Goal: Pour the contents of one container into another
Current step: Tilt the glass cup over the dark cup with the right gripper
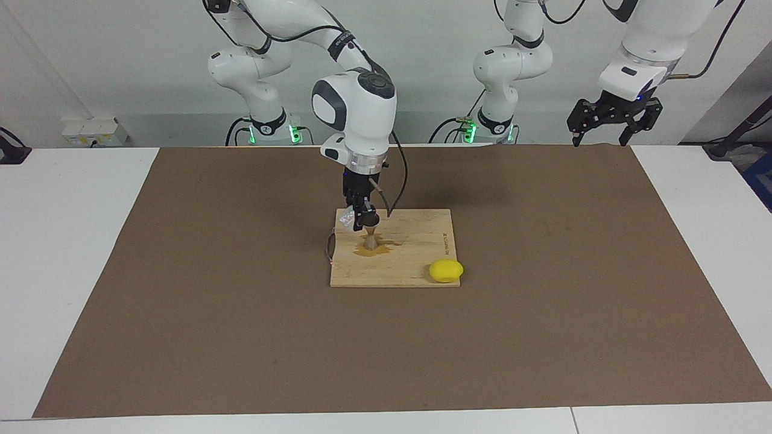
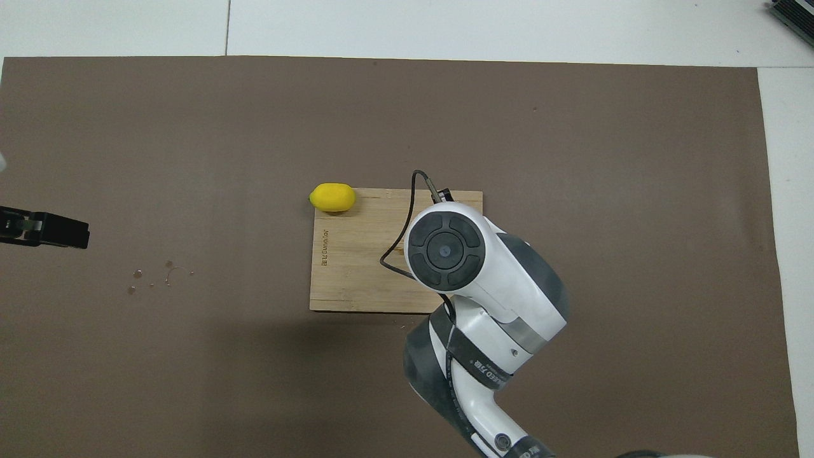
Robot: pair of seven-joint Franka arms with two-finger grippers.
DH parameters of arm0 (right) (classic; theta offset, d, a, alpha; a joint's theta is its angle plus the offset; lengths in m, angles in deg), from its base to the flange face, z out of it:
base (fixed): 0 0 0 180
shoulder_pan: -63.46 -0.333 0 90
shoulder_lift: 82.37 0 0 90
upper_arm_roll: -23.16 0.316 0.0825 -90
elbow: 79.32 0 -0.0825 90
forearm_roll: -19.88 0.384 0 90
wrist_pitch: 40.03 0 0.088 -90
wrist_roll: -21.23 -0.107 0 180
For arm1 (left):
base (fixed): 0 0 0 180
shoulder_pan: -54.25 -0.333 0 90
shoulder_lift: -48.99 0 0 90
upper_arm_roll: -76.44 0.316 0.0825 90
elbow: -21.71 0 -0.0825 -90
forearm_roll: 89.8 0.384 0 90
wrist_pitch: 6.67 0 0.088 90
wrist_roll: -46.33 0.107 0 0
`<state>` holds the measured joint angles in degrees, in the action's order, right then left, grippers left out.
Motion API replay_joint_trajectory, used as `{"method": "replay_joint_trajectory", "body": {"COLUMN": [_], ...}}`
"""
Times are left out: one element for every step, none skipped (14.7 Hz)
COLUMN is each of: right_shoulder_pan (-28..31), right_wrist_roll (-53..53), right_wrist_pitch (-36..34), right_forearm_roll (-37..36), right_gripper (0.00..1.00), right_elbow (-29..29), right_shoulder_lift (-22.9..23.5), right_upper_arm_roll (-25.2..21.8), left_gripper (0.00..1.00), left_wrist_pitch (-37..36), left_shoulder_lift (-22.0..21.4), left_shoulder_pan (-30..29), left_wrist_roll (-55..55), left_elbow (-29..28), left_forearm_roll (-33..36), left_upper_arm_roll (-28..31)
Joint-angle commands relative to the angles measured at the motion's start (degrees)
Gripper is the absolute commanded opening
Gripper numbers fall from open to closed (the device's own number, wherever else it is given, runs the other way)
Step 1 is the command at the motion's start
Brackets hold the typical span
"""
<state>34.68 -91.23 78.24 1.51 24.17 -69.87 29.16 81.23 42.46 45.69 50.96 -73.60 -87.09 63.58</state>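
2 glossy white arms with dark grey joint bands — each rounded joint cap carries a dark disc. Black cables loop along the links. Green lights glow at both bases. Grippers are black; 1 wrist shows a small blue light — faint lettering marks a grey band.

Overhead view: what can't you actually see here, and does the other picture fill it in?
- Jigger and clear cup: hidden in the overhead view beneath the right arm's wrist; the facing view shows both.
- Liquid level in cup or jigger: too small in the facing view.
- Left claw: cut off by the overhead view's edge.
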Motion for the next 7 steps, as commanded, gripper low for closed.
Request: {"method": "replay_joint_trajectory", "body": {"right_shoulder_pan": [-0.8, -0.8, -0.8, -0.9, -1.0, -1.9, -2.2], "right_wrist_roll": [-1.5, -1.5, -1.5, -1.5, -1.5, -1.5, -1.5], "right_wrist_pitch": [-1.1, -1.1, -1.1, -1.1, -1.1, -1.1, -1.1], "right_forearm_roll": [-3.6, -4.4, -5.0, -5.5, -6.2, -7.1, -8.1], "right_gripper": [0.00, 0.00, 0.00, 0.00, 0.00, 0.00, 0.00], "right_elbow": [-0.2, -0.1, -0.1, 0.0, 0.1, 0.5, 1.0], "right_shoulder_lift": [-0.4, -0.5, -0.6, -0.7, -0.8, -1.1, -1.3], "right_upper_arm_roll": [0.1, 0.1, 0.1, 0.1, 0.2, 0.1, 0.1], "left_gripper": [1.00, 1.00, 1.00, 1.00, 1.00, 1.00, 1.00], "left_wrist_pitch": [1.0, 0.7, 0.0, -0.3, -1.1, -1.1, -0.5], "left_shoulder_lift": [2.0, 3.2, 5.2, 5.2, 4.9, 4.7, 4.5], "left_shoulder_pan": [3.3, 8.8, 13.2, 14.3, 14.3, 14.0, 13.7], "left_wrist_roll": [0.7, 0.7, 0.7, 0.6, 0.4, 0.4, 0.3], "left_elbow": [0.9, 2.0, 4.3, 4.5, 4.3, 4.3, 3.8], "left_forearm_roll": [-1.7, -1.7, -2.2, -1.9, -1.8, -1.8, -1.8], "left_upper_arm_roll": [5.1, 10.5, 15.2, 16.3, 16.0, 16.0, 16.0]}}
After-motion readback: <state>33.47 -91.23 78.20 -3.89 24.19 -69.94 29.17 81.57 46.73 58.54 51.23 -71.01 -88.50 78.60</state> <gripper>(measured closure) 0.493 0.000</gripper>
